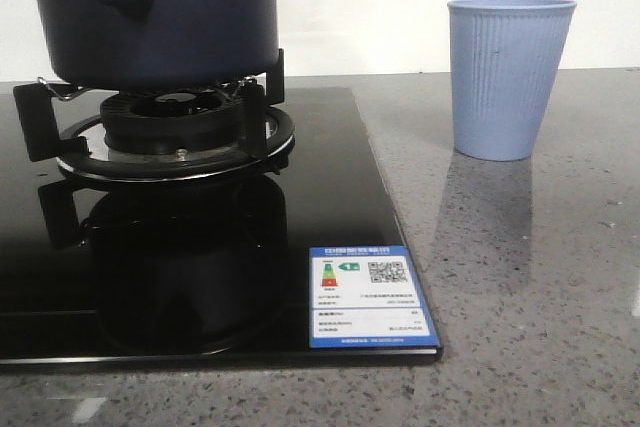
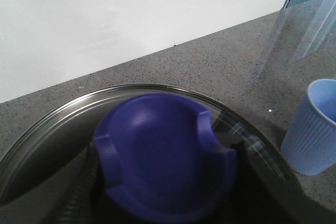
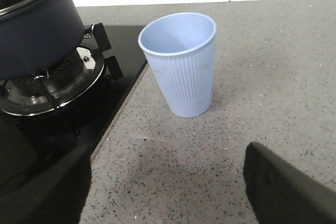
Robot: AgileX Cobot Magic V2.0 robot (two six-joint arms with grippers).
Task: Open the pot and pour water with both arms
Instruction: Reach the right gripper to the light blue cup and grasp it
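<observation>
Front view: navy pot (image 1: 160, 17) on gas burner (image 1: 175, 132), ribbed blue cup (image 1: 508, 77) well apart on counter. Left wrist: glass lid's blue knob (image 2: 165, 156) close below; left gripper fingers open around it. Right wrist: right gripper (image 3: 163, 192) spread wide, near cup.

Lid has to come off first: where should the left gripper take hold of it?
Grip the blue knob at the centre of the glass lid, coming straight down from above. It stands proud with notched sides for fingers; the lid's rim lies flat on the pot.

Pot (image 1: 150, 17) top beyond picture edge
</observation>
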